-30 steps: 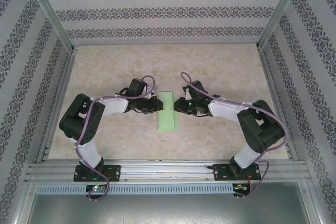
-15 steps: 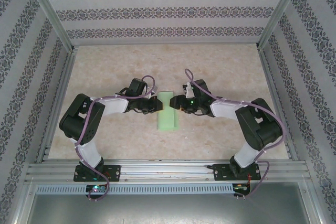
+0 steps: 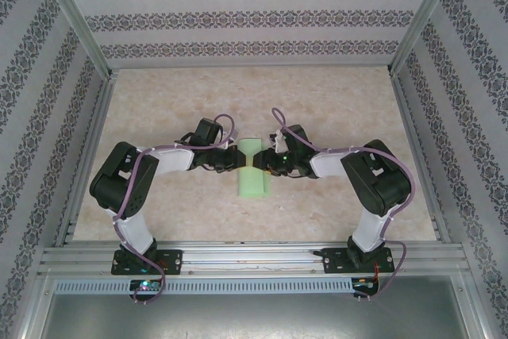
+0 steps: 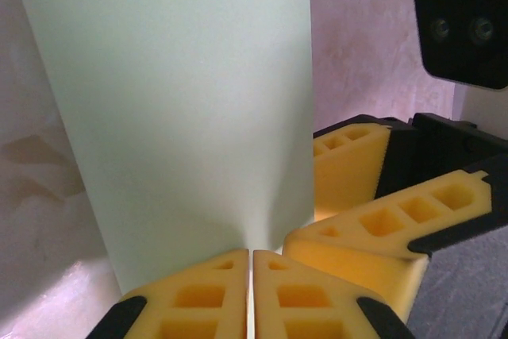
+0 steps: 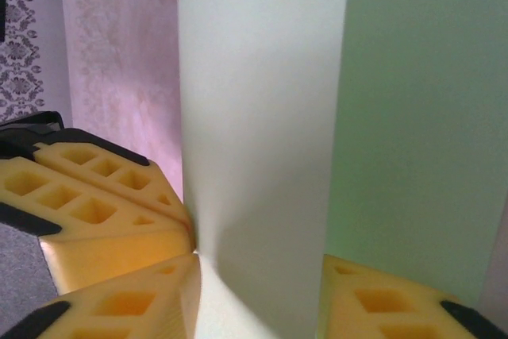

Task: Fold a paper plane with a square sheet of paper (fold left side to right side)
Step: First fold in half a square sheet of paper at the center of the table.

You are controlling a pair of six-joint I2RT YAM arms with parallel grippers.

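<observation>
Here your sheet of paper [image 3: 254, 184] lies mid-tabletop [image 3: 333, 109], folded into a narrow strip whose long axis runs from the near edge toward the far wall. The left gripper [image 3: 240, 162] meets it from the left, its fingers pressed together on the paper's edge (the left wrist view shows no gap). The right gripper [image 3: 264, 162] comes in from the right, its jaws apart with a raised layer of paper between them. The tabletop is pale and mottled; patterned wallpaper [image 3: 254, 17] lines the enclosure.
</observation>
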